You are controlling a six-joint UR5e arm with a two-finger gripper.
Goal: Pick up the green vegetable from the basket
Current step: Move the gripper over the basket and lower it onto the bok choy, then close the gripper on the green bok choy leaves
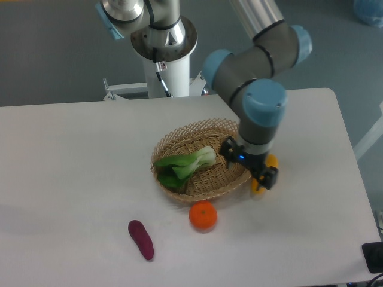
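Note:
The green vegetable (pixel 187 165), a bok choy with a pale stem base pointing right and dark leaves to the left, lies in the round wicker basket (pixel 197 127) at the table's middle. My gripper (pixel 250 167) hangs below the blue wrist over the basket's right rim, just right of the stem base. Its black body faces down and the fingers are spread apart, so it is open. It does not touch the bok choy as far as I can see.
A yellow oblong vegetable (pixel 258 186) lies right of the basket, mostly hidden under the gripper. An orange (pixel 203 216) sits in front of the basket. A purple oblong vegetable (pixel 141 240) lies at the front left. The robot base (pixel 164 42) stands at the back.

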